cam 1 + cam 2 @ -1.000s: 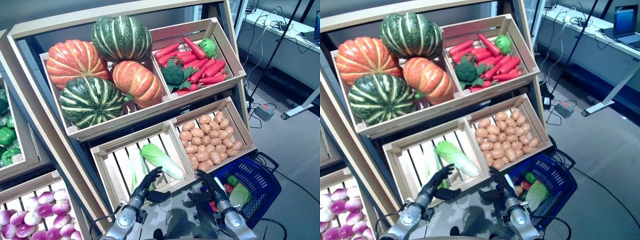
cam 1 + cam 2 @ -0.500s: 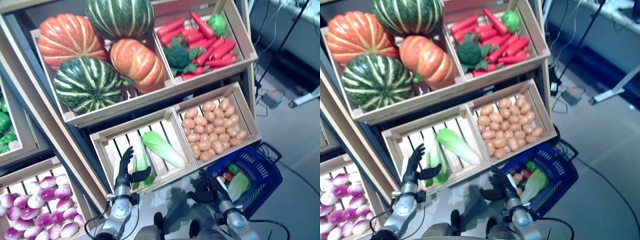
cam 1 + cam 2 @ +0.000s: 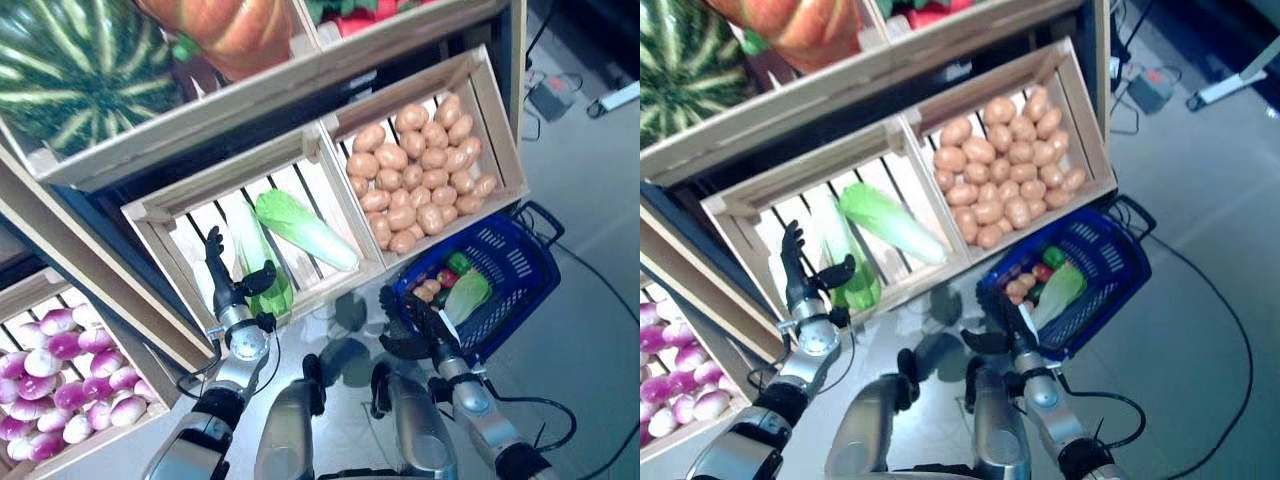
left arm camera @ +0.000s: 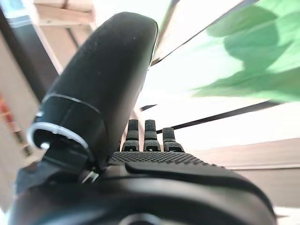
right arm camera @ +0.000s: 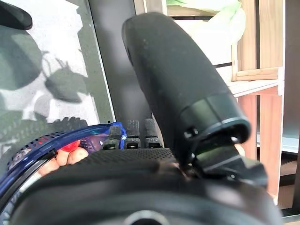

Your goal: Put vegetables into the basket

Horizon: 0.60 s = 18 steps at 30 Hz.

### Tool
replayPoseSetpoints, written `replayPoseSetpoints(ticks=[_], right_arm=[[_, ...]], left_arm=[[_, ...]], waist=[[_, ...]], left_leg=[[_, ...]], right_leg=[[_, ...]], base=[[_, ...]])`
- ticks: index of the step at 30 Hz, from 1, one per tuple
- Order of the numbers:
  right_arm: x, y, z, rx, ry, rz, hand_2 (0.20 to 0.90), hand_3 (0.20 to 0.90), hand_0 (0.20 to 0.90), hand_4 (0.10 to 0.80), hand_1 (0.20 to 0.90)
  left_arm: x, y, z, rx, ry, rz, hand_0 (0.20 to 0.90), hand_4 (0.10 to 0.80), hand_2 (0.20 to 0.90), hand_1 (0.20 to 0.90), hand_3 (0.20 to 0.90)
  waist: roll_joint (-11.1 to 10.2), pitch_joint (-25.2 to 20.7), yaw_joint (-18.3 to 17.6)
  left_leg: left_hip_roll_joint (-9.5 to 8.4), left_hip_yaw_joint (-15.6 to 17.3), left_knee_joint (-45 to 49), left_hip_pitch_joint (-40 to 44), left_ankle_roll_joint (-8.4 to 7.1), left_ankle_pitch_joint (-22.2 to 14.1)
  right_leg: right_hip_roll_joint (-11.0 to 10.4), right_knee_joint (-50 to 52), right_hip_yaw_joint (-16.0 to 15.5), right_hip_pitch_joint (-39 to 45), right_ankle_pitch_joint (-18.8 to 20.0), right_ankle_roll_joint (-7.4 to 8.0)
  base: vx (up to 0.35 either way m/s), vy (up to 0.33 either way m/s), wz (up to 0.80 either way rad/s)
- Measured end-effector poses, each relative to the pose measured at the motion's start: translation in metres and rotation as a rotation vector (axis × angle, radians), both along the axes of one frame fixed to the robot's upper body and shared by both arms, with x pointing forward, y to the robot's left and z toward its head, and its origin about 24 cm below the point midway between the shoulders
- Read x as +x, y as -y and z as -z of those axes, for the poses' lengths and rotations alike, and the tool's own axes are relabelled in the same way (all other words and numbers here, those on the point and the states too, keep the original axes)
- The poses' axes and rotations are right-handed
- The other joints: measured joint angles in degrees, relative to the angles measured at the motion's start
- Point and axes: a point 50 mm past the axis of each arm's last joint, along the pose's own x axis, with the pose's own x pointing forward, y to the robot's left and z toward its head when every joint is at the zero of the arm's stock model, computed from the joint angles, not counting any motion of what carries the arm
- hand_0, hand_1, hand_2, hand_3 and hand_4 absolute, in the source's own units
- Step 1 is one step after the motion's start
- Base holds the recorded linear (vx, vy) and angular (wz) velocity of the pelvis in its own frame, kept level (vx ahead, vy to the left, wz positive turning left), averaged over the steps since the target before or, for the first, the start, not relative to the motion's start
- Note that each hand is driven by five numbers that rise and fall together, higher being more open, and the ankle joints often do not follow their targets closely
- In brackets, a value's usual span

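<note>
The blue basket (image 3: 515, 250) stands on the floor at the right, below the potato crate. In it lie a pale green cabbage (image 3: 468, 293), a green pepper (image 3: 458, 262), a small red vegetable (image 3: 441, 278) and potatoes (image 3: 427, 291). My left hand (image 3: 236, 292) is open in the lower left crate, fingers straight, its thumb against a long green-white cabbage (image 3: 262, 262). That cabbage's leaves show past the fingers in the left wrist view (image 4: 243, 61). My right hand (image 3: 412, 328) is open beside the basket's near rim (image 5: 56, 144) and holds nothing.
A second cabbage (image 3: 305, 228) lies aslant in the same slatted crate (image 3: 150, 205). The potato crate (image 3: 500, 130) overhangs the basket's far side. A crate of purple-white bulbs (image 3: 60, 370) sits at the lower left. Grey floor lies to the right.
The camera has tilted down, so the stand has shifted up. My left hand has moved left from the crate's front to the long cabbage. My right hand stays by the basket.
</note>
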Motion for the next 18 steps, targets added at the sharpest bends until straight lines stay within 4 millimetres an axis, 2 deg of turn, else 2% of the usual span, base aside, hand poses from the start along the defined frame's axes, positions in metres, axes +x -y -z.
replayPoseSetpoints(ticks=[7,13,18], right_arm=[[0.020,0.001,-0.019,0.000,0.047,0.019,0.900,0.900,0.900,0.800,0.900],[0.023,0.010,-0.022,-0.027,0.049,0.044,0.900,0.900,0.900,0.800,0.900],[0.030,0.011,-0.030,-0.037,0.073,0.041,0.900,0.900,0.900,0.800,0.900]], left_arm=[[0.015,-0.013,-0.019,-0.111,0.050,-0.082,0.900,0.800,0.900,0.900,0.900],[0.020,-0.027,-0.027,-0.165,0.045,-0.142,0.900,0.800,0.900,0.900,0.900],[0.032,-0.034,-0.043,-0.195,0.059,-0.184,0.900,0.800,0.900,0.900,0.900]], waist=[[-1.00,1.14,-1.07],[-1.26,1.90,-1.25],[-1.32,2.14,-1.33]], left_leg=[[1.66,-0.63,10.47,-10.20,-0.39,-2.95],[2.80,-1.26,15.87,-16.34,-0.91,-3.90],[3.71,-1.70,19.58,-21.78,-1.22,-4.15]], right_leg=[[-0.33,10.50,0.65,-10.44,-3.06,-1.70],[0.10,15.93,0.80,-16.67,-4.39,-2.72],[0.23,19.70,0.54,-22.05,-5.01,-3.59]], base=[[-0.052,0.024,-0.03],[-0.006,0.005,-0.02],[0.000,0.000,0.00]])
